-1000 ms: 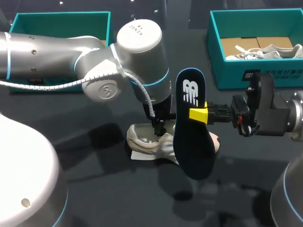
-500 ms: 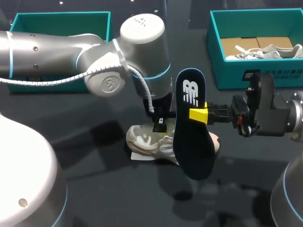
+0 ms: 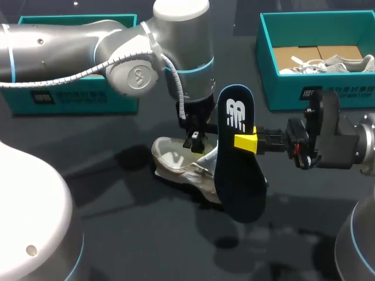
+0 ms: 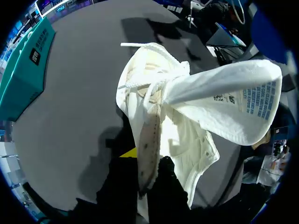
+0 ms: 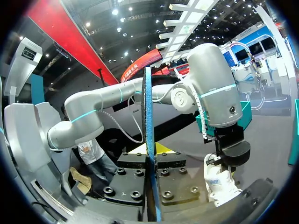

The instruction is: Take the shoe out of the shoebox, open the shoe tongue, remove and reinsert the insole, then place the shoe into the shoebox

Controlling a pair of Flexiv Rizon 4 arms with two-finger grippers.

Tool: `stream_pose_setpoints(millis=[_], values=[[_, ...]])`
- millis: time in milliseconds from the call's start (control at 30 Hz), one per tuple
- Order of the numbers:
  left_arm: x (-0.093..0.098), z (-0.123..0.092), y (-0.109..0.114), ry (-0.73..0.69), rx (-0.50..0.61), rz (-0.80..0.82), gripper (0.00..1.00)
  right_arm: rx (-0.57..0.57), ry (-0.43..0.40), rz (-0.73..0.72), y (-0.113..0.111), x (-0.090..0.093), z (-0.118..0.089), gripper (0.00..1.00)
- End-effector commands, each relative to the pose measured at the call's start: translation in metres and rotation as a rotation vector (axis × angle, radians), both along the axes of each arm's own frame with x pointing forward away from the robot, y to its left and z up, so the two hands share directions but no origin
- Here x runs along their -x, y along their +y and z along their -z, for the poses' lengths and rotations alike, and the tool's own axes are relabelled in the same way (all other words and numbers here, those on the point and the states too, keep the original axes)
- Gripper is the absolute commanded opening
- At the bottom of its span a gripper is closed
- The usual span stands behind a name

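The cream shoe (image 3: 179, 167) is tipped up on the dark table (image 3: 117, 234) near its middle. My left gripper (image 3: 196, 141) comes down on it and is shut on its side wall. From the left wrist, that wall (image 4: 148, 140) runs between the fingers, one yellow tip (image 4: 129, 152) shows, and the white tongue (image 4: 233, 100) is folded out. My right gripper (image 3: 246, 142) is shut on the dark insole (image 3: 237, 170), held upright in front of the shoe's toe. From the right wrist the insole (image 5: 149, 130) shows edge-on between the pads, with the shoe (image 5: 218, 182) beyond.
A teal shoebox (image 3: 281, 88) at the back right holds a second pale shoe (image 3: 334, 63) and brown paper. Another teal box (image 3: 64, 96) stands at the back left behind my left arm. My left arm (image 5: 117, 98) crosses the space ahead of the right gripper.
My left gripper has shut on the shoe's side wall and moved up. The shoe has tilted and shifted with it. The right arm and insole stayed still.
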State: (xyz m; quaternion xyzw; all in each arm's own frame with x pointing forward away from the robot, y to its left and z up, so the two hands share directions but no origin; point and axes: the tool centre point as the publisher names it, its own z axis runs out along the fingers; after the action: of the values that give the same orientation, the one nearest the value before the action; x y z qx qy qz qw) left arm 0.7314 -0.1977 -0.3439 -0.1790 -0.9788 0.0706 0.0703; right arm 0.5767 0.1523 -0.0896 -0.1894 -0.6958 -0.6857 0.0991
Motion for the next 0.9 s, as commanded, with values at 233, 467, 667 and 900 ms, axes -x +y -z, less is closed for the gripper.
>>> stream_pose_setpoints(millis=[233, 467, 667, 900], values=[[-0.004, -0.024, 0.008, -0.006, -0.021, 0.259, 0.00, 0.003, 0.000, 0.009, -0.001, 0.006, -0.001, 0.00], [-0.003, -0.044, 0.013, -0.075, -0.020, 0.623, 0.00, 0.003, 0.000, 0.009, -0.001, 0.006, -0.001, 0.00], [0.005, -0.047, 0.024, -0.191, 0.036, 1.024, 0.00, 0.003, 0.000, 0.009, -0.001, 0.006, -0.001, 0.00], [0.005, -0.047, 0.024, -0.191, 0.036, 1.024, 0.00, 0.003, 0.000, 0.009, -0.001, 0.006, -0.001, 0.00]])
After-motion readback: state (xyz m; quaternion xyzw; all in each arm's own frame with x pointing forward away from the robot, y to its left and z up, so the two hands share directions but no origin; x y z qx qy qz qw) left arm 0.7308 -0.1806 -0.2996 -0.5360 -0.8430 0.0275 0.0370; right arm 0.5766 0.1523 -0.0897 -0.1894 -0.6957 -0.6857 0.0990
